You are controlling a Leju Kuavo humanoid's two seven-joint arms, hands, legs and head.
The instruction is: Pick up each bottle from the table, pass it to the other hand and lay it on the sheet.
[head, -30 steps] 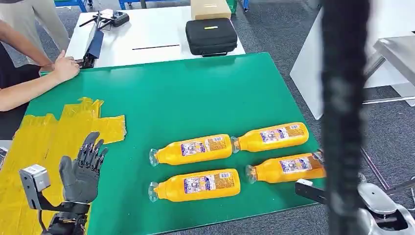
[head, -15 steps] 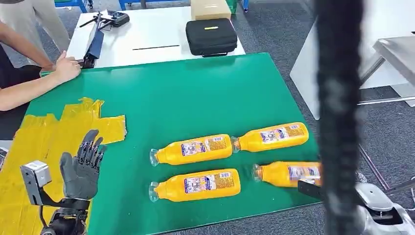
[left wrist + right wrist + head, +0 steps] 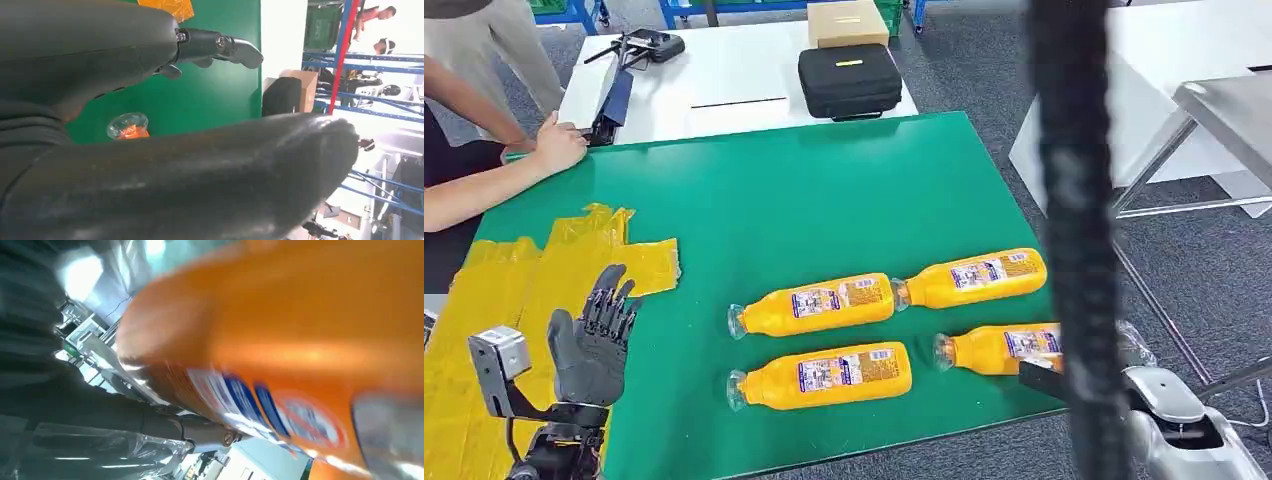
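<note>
Four orange bottles lie on the green table [image 3: 824, 190]: two in the back row [image 3: 812, 304] [image 3: 972, 278], one front left [image 3: 824, 375] and one front right [image 3: 999, 350]. My right hand [image 3: 75, 395] is up against the front right bottle [image 3: 280, 340], with its fingers [image 3: 200, 432] stretched along it. In the head view a dark blurred bar hides that hand, so its hold is unclear. My left hand [image 3: 589, 345] stands upright and holds nothing, fingers spread, at the edge of the yellow sheet [image 3: 514, 290]. In the left wrist view a bottle's cap [image 3: 128, 126] lies beyond that hand [image 3: 100, 50].
A dark blurred bar [image 3: 1074, 250] runs down the head view on the right. A person's arm [image 3: 494, 175] rests on the table's far left corner. Behind stands a white table with a black case [image 3: 849, 78] and a cardboard box [image 3: 847, 22]. A metal table [image 3: 1234, 110] is at the right.
The head camera has shifted slightly. The front right bottle has slid a little to the right, away from its neighbour. My left hand has barely moved.
</note>
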